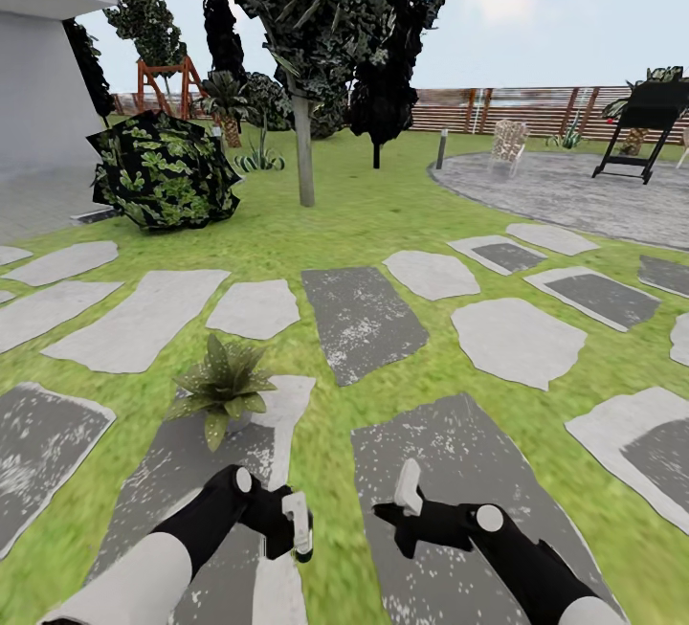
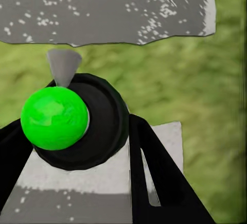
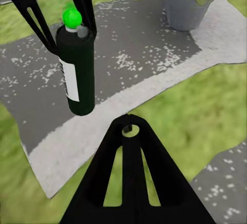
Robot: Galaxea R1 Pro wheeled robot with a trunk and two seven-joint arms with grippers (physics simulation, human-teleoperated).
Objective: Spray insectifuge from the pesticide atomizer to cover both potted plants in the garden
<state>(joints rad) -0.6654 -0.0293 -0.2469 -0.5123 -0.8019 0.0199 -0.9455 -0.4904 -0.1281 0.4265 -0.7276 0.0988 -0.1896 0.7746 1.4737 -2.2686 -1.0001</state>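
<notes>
The pesticide atomizer (image 3: 77,69) is a slim dark bottle with a white label and a green-lit top (image 2: 54,118). My left gripper (image 2: 74,126) is shut on it near the top, and it hangs upright over a grey slab. In the head view the left gripper (image 1: 287,524) is low at centre-left. One potted plant (image 1: 225,386), a rosette of pointed green leaves in a small grey pot (image 3: 185,10), stands on a slab just beyond it. To the right, my right gripper (image 1: 407,496) has its fingers (image 3: 128,131) shut with nothing in them, pointing toward the bottle.
Grey stepping slabs (image 1: 364,319) cross the lawn ahead. Beyond them stand a thin tree trunk (image 1: 304,151) and a dark bush (image 1: 163,170). At right lies a round paved patio (image 1: 574,189) with a black stand (image 1: 651,127). A wooden fence (image 1: 498,108) runs along the back, and a white wall (image 1: 38,79) rises at left.
</notes>
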